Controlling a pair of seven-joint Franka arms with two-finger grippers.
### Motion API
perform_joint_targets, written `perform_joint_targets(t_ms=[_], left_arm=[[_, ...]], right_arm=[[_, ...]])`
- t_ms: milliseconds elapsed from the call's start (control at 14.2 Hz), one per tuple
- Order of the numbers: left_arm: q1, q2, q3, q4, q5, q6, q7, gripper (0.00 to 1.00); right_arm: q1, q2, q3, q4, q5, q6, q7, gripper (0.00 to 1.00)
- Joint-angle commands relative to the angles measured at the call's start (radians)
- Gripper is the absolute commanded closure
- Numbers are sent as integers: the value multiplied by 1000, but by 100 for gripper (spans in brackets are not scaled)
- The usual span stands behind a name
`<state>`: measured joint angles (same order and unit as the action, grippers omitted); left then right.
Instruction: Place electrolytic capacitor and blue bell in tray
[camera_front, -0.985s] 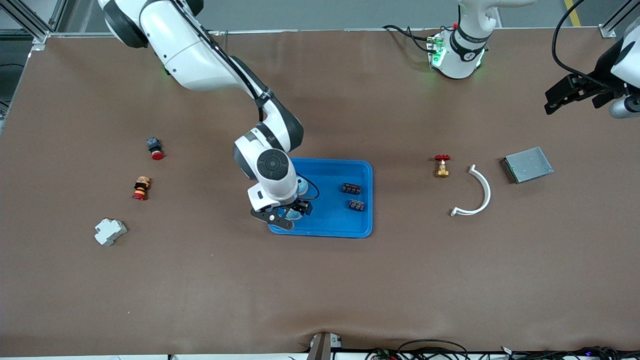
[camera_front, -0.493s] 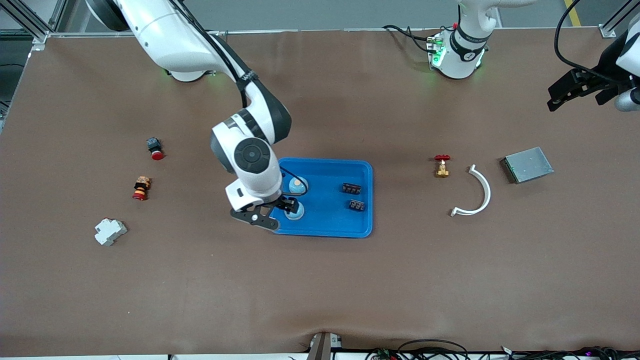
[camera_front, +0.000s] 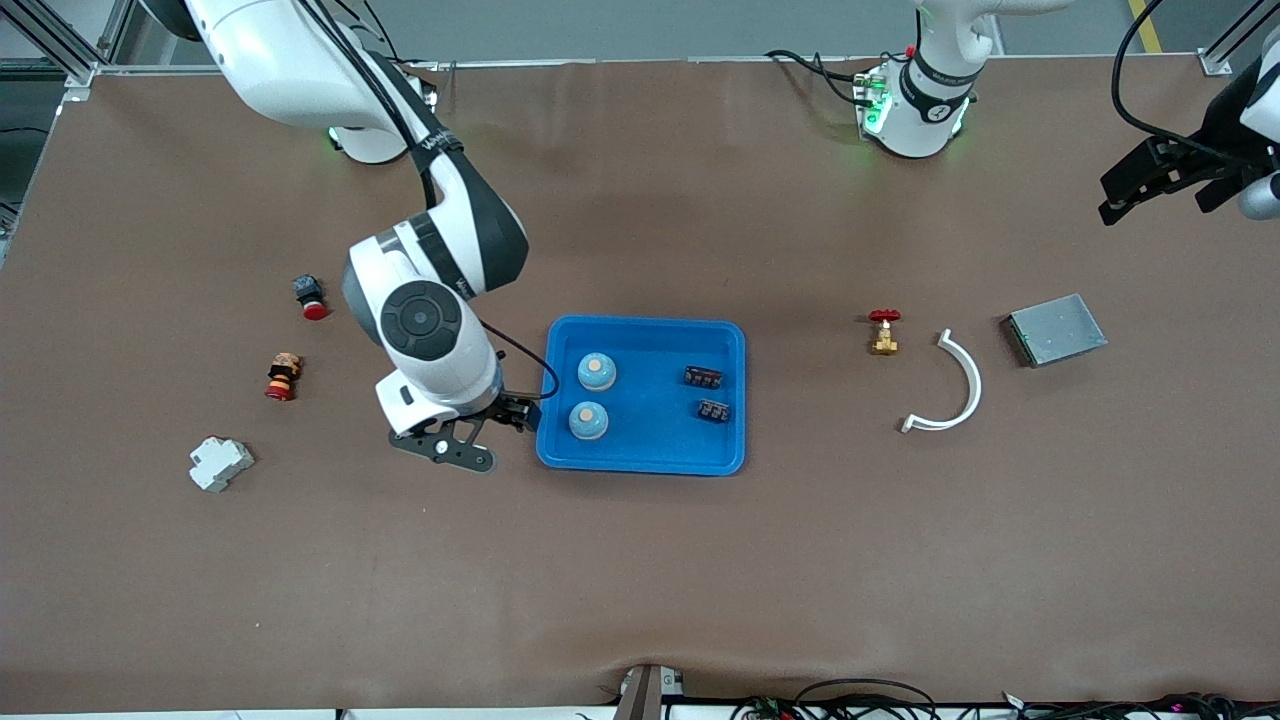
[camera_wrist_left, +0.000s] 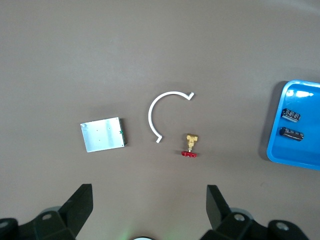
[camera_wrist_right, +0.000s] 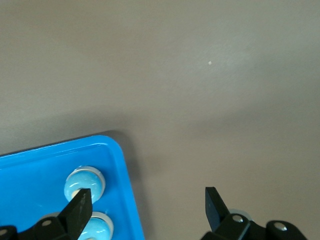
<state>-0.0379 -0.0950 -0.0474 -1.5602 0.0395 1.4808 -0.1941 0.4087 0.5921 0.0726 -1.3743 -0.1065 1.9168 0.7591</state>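
The bright-blue tray (camera_front: 640, 458) lies mid-table. In it stand two blue bells (camera_front: 597, 371) (camera_front: 588, 420) and two black electrolytic capacitors (camera_front: 703, 377) (camera_front: 713, 410). My right gripper (camera_front: 505, 420) is open and empty, over the tray's edge at the right arm's end. In the right wrist view (camera_wrist_right: 147, 207) its fingers straddle the tray rim (camera_wrist_right: 120, 170), beside the bells (camera_wrist_right: 84, 183) (camera_wrist_right: 97, 227). My left gripper (camera_front: 1150, 185) is open and empty, waiting high over the left arm's end of the table. The left wrist view (camera_wrist_left: 148, 207) shows the tray (camera_wrist_left: 280, 155) and capacitors (camera_wrist_left: 290, 115) (camera_wrist_left: 292, 133).
A brass valve with a red handle (camera_front: 884, 331), a white curved strip (camera_front: 955, 385) and a grey metal box (camera_front: 1056, 329) lie toward the left arm's end. Two red-tipped buttons (camera_front: 310, 296) (camera_front: 282, 376) and a white block (camera_front: 220, 463) lie toward the right arm's end.
My right gripper has moved off the tray toward the right arm's end of the table, uncovering both bells in the tray. The left arm has barely moved.
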Motion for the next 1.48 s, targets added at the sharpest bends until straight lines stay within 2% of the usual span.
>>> perform_joint_targets(t_ms=[0,633,915,1056,1408], left_arm=[[16,-6,1,-14,-4,12,22,0],[13,4,-3,-15,-7,30,19,0],[13,4,-6,-18,-7,27,21,0],[13,4,-6,-17,-12,27,21,0],[9,3,-9,-20,-13,18,19,0]], right_arm=[[-33,-77,13,-77,-21,-7,-50,0],[-117,-216,15,-167,-13,-36,-210,0],[-159,-288,19,-172,-4,-93,-288,0],[-160,-322,16,-170,49,-120,-291,0],[-221,-345,15,-164,64,-139,-455,0]])
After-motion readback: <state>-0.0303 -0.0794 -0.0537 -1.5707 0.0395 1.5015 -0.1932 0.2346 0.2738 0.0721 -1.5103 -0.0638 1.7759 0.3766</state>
